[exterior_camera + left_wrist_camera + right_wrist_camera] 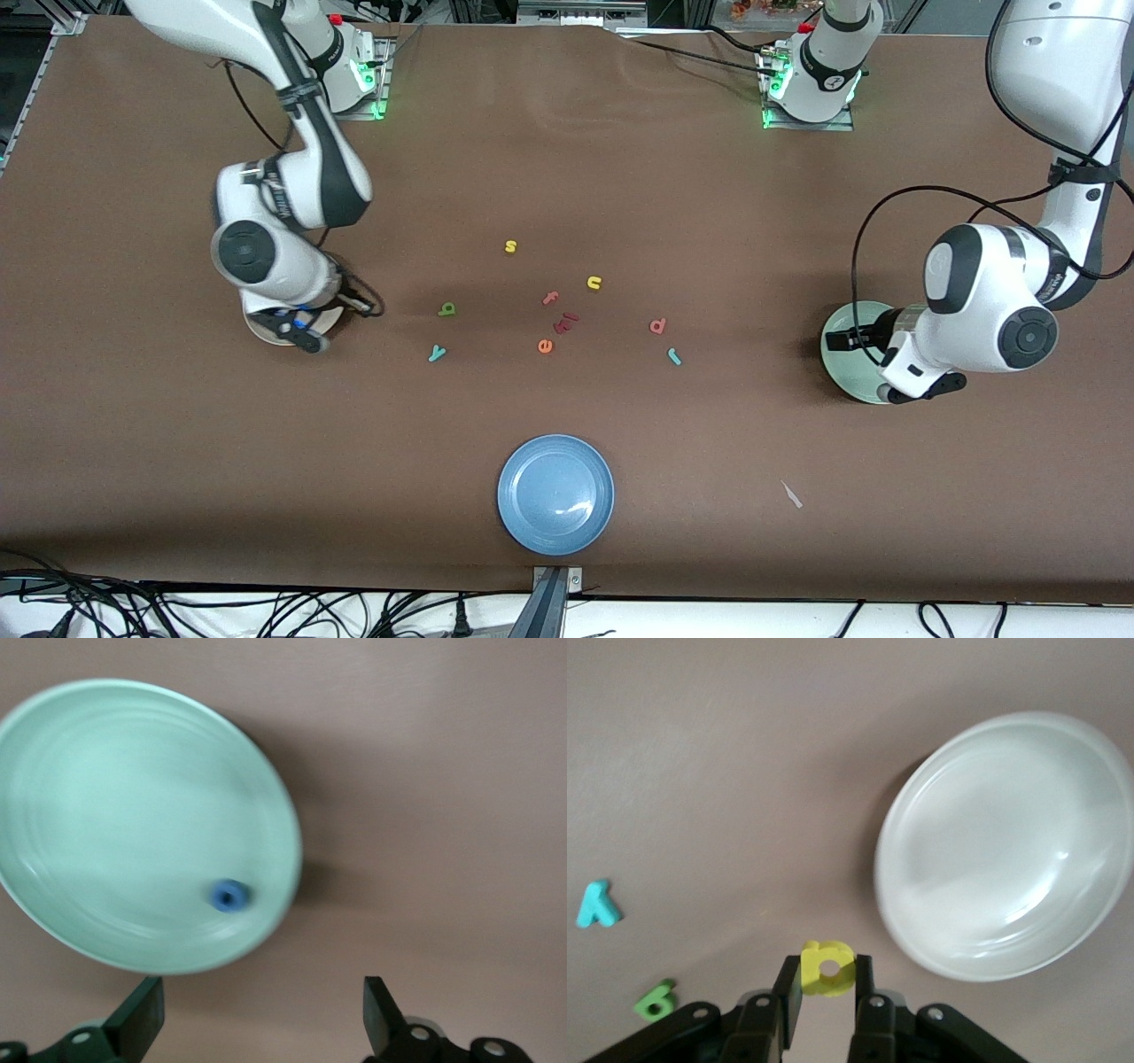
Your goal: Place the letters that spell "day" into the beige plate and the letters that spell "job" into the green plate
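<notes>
My right gripper (827, 981) is shut on the yellow "a" (818, 967) in the air, next to the rim of the beige plate (1010, 846). In the front view this gripper (306, 338) hangs over the plate's edge (259, 333). The dark green "d" (446, 309) and teal "y" (436, 354) lie on the table toward the middle. My left gripper (261, 1023) is open and holds nothing, beside the green plate (106, 815). The blue "o" (229, 896) lies in that plate. The salmon "b" (657, 326) and teal "j" (674, 356) lie on the table.
A blue plate (555, 494) sits near the front edge. Loose letters in the middle: yellow "s" (510, 246), yellow "n" (594, 283), pink "f" (551, 298), orange "e" (545, 346), dark red pieces (565, 322). A white scrap (791, 494) lies toward the left arm's end.
</notes>
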Robot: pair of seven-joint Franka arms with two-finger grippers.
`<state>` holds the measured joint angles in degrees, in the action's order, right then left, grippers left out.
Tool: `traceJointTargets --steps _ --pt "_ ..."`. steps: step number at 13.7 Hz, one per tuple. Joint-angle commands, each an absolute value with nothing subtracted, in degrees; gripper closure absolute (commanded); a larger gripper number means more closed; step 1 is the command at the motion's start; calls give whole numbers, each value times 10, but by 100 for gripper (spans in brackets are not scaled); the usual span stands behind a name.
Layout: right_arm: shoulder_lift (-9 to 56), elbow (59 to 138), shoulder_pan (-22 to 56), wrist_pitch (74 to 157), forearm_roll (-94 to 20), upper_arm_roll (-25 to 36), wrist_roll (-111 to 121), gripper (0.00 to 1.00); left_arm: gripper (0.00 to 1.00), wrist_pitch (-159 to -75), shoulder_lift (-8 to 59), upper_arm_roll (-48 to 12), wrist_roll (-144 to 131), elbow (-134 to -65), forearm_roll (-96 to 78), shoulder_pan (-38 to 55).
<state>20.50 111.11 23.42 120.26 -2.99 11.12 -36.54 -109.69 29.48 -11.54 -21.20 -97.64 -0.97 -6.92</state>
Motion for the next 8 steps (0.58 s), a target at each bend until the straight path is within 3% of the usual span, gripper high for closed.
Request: traceJointTargets --steps 1,3,6,7,8 --pt "224 1109 232 1200 -31 156 -257 87 0 -1089 300 -148 -358 -950 -7 -47" --pt "249 1131 205 1249 -37 162 -194 87 0 -1092 332 -149 -459 -920 -9 -1" --pt "259 1219 200 1395 -37 162 -172 86 0 -1104 405 -149 -605 -828 -8 45" --pt "262 1219 196 1396 -37 162 -172 71 0 -1125 421 -149 -639 -819 -6 63" --pt "261 1218 193 1395 -37 162 -172 19 0 -1155 430 -149 -662 -819 -4 77"
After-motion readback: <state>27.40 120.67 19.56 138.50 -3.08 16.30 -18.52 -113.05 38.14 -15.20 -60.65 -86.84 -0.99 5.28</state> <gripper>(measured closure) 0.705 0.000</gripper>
